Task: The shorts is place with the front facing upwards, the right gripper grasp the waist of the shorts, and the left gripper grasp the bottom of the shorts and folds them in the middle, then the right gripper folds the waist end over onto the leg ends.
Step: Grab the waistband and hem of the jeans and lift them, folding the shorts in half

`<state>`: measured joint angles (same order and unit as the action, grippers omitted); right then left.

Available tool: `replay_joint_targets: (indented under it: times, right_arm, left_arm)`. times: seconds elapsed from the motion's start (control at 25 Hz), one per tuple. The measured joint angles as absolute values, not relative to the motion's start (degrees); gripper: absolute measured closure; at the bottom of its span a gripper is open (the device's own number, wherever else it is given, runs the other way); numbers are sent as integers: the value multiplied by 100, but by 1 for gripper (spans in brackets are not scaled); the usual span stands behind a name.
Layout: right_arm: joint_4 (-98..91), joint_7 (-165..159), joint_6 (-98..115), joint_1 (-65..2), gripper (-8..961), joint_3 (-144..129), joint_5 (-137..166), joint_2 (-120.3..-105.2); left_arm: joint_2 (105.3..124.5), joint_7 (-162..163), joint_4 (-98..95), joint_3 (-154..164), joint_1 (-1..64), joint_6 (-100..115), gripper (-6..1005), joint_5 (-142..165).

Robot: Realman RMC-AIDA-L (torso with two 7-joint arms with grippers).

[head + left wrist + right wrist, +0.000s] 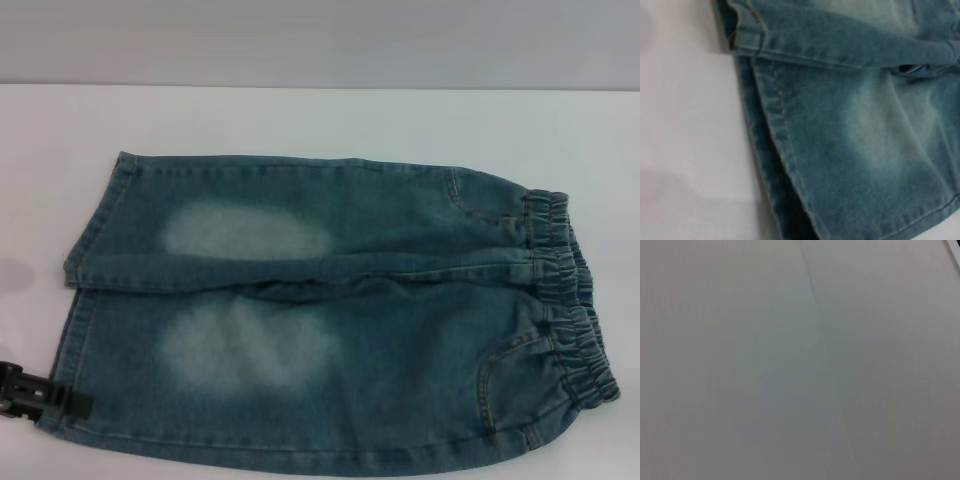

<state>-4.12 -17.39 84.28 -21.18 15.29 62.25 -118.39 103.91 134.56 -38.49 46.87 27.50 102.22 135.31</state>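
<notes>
Left gripper point(40, 395) at near leg hem, pre-grasp; right gripper out of sight.

Shorts point(330, 320) spread flat on white table point(300, 120), front up, legs side by side – laid so for folding along the middle. Waist of the shorts point(570, 300) twd robot's right, bottom of the shorts point(85, 270) twd left, so each arm gets its own end. Left gripper just touching or overlapping near leg's hem corner, low at table lvl, prob. lined up to pinch hem edge; fingers open or closed – cannot tell. Left wrist view: hem stitching point(782, 120) close up, lying flat, not lifted. Right wrist view: bare surface only, arm apparently parked away from waist. Fold not yet begun.
</notes>
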Motion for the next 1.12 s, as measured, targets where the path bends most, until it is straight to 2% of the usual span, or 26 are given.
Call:
replay_joint_targets:
  times: [0.56, 1.12]
  right_arm:
    - [-413, -1807, 8438, -2123, 363, 1541, 6207, -11824]
    - [-421, -1826, 8437, -2085, 364, 1577, 6196, -11813]
  left_arm:
    - [10537, 13456, -4023, 4673, 2830, 10105, 284, 13993]
    - [10617, 13572, -4083, 4637, 2934, 10147, 808, 14148]
